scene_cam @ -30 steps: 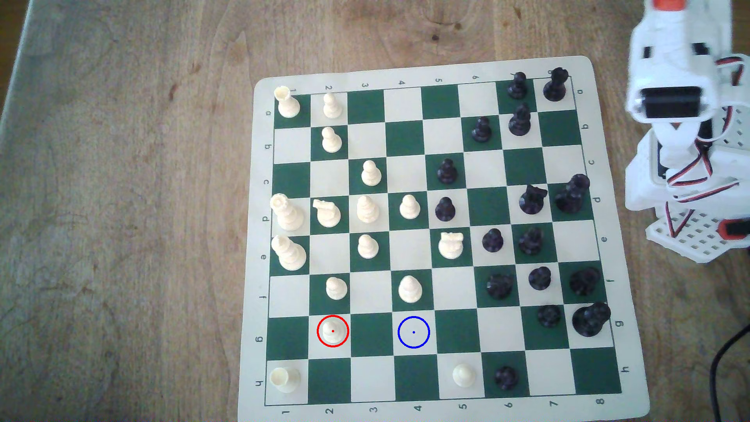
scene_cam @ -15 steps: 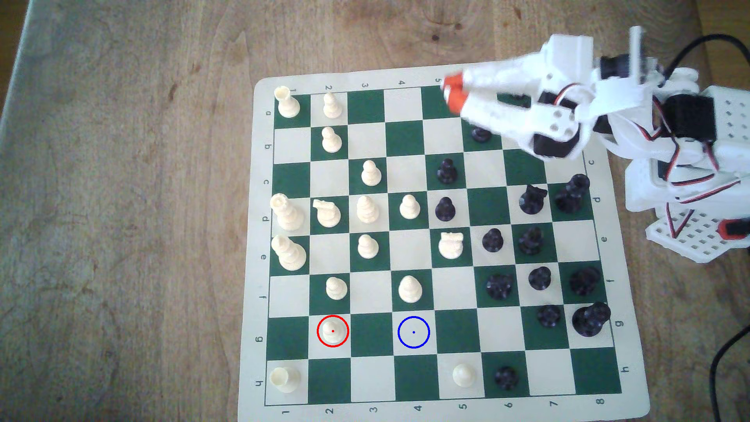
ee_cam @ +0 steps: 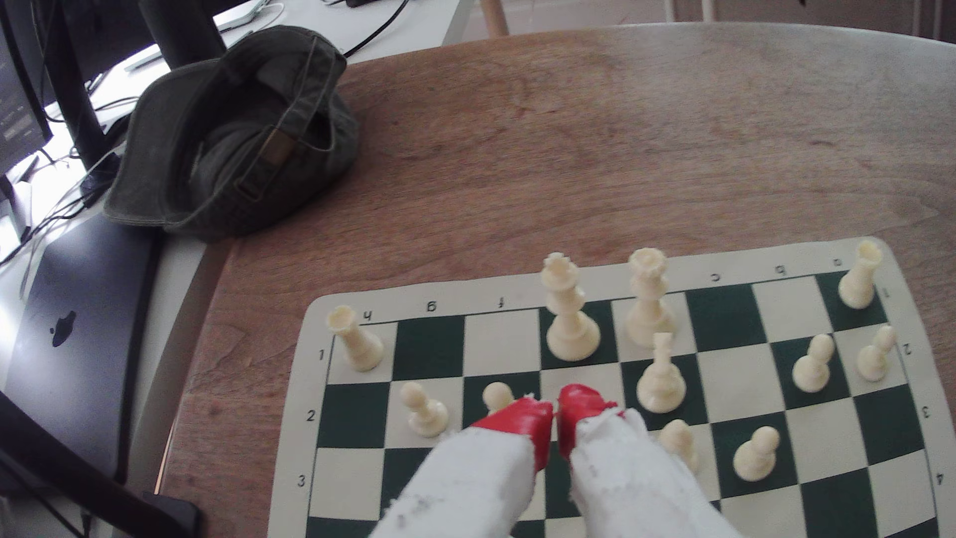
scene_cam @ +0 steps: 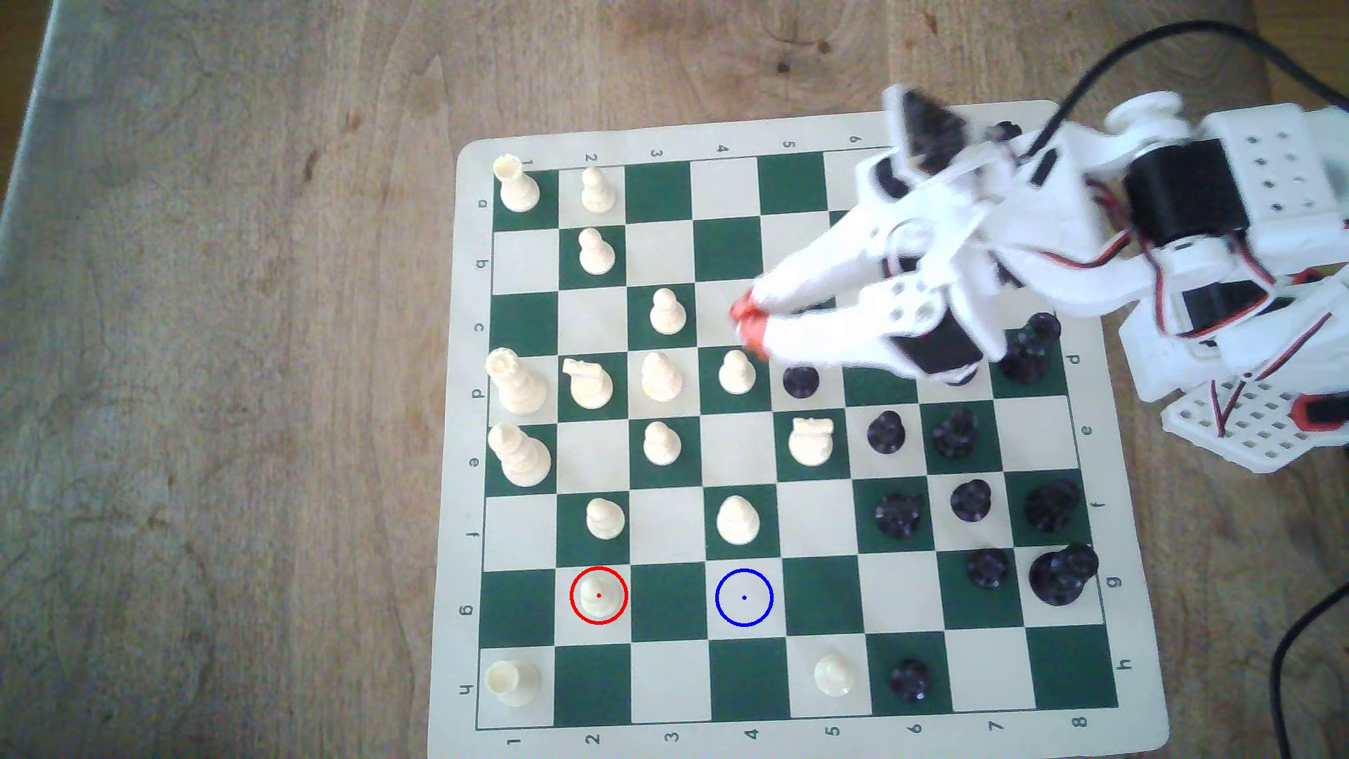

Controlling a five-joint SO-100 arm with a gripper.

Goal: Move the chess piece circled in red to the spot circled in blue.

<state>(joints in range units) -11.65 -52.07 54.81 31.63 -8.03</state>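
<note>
Reaching out from its base at the exterior view's right, the white SO-100 arm (scene_cam: 1022, 241) stretches low across the upper half of the chessboard (scene_cam: 467, 438), its forearm angled toward the exterior view's left and slightly down the picture. The gripper (scene_cam: 748, 325) ends over the light square c4, just above the cream pawn on d4 (scene_cam: 736, 372) and beside the cream pawn on c3 (scene_cam: 667, 312). Its two long white fingers converge to red fingertips (scene_cam: 743, 312) that meet with barely a sliver of gap between them, holding nothing; the wrist view shows the same, the red pads (ee_cam: 522, 421) pressed almost together above the board. Black motors and red-and-black wires sit along the wrist and elbow, and a black cable (scene_cam: 1139, 51) arcs away above the arm.

The red-circled pawn (scene_cam: 598, 595) stands upright on the light square g2, near the lower part of the board in the exterior view, well apart from the gripper. The blue-circled spot (scene_cam: 744, 598) is the light square g4 in the same row, two squares to the exterior view's right, with a dark square between them and no piece on it. A cream bishop (scene_cam: 737, 519) stands on f4, just above the spot. In the wrist view a dark green cap (ee_cam: 233, 139) lies on the wooden table (ee_cam: 621, 129) beyond the board.
</note>
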